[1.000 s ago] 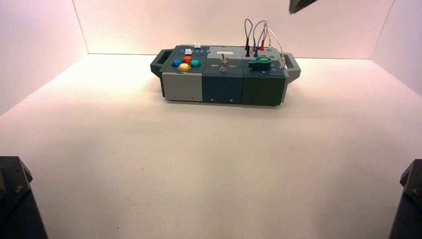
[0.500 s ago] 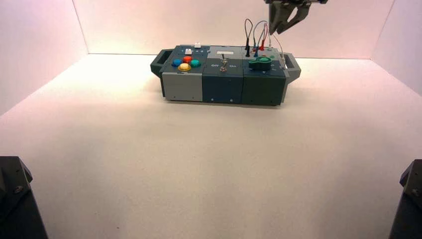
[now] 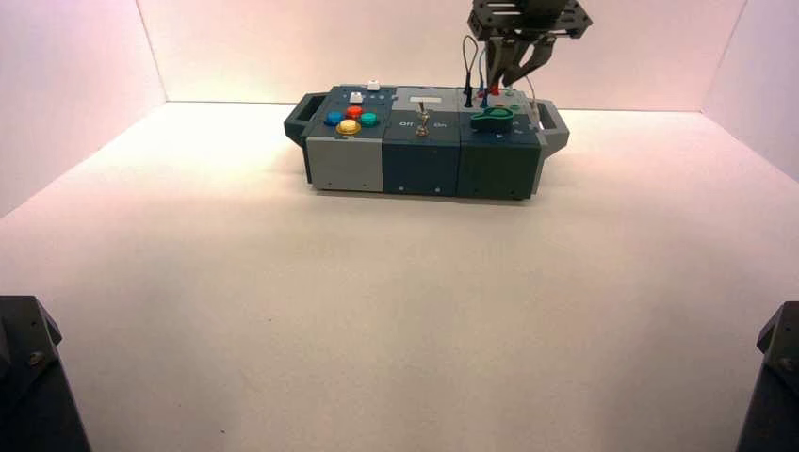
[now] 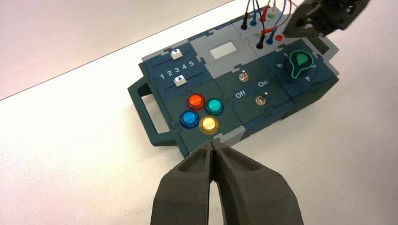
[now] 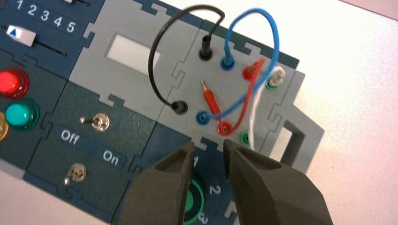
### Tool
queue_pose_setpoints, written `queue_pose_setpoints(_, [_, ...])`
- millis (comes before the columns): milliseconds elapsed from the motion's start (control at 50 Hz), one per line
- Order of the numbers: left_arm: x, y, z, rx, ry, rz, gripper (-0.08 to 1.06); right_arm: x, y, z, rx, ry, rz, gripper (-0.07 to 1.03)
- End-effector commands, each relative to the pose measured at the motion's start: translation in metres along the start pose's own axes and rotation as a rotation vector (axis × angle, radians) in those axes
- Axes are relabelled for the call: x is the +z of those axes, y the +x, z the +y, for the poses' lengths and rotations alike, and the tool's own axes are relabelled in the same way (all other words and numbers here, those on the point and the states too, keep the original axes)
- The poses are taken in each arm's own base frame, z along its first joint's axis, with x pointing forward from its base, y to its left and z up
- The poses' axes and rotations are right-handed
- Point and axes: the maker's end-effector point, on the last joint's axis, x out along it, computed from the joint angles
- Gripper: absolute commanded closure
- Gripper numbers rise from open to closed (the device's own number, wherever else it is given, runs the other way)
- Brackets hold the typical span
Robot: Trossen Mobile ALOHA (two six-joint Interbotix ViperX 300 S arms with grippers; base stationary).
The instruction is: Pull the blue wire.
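Note:
The blue wire (image 5: 228, 62) arches in a loop between two blue plugs on the grey jack panel at the right end of the box (image 3: 424, 160). It also shows in the high view (image 3: 482, 92) and the left wrist view (image 4: 253, 20). My right gripper (image 5: 208, 147) is open and empty. It hangs just above the panel's near edge and the green knob, a short way from the nearer blue plug (image 5: 202, 117). In the high view the right gripper (image 3: 516, 68) hovers over the wires. My left gripper (image 4: 213, 145) is shut and empty, held back in front of the box.
A black wire (image 5: 155, 51), a red wire (image 5: 244, 101) and a white wire (image 5: 253, 117) share the panel with the blue one and cross it. The green knob (image 3: 492, 120) sits just in front. Toggle switches (image 5: 98, 123), sliders and coloured buttons (image 4: 201, 112) lie to the left.
My right gripper has come down into view from the upper right and moved left and lower, and now hangs open over the wire panel. The box and wires have not moved.

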Motion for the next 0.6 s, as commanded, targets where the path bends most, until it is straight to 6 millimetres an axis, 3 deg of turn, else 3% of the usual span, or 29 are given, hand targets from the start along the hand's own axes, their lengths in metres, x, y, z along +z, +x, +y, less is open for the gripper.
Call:
queue_pose_setpoints(20, [0.019,-0.006,0.0,0.002,0.01,-0.049,1.01,0.021,-0.007,0.004,0.003,-0.008,-0.053,0.61])
queue_pose_setpoints(600, [0.019,-0.007,-0.001,0.001,0.011,-0.052,1.01,0.027,0.007,0.003,-0.001,-0.016,-0.042,0.61])
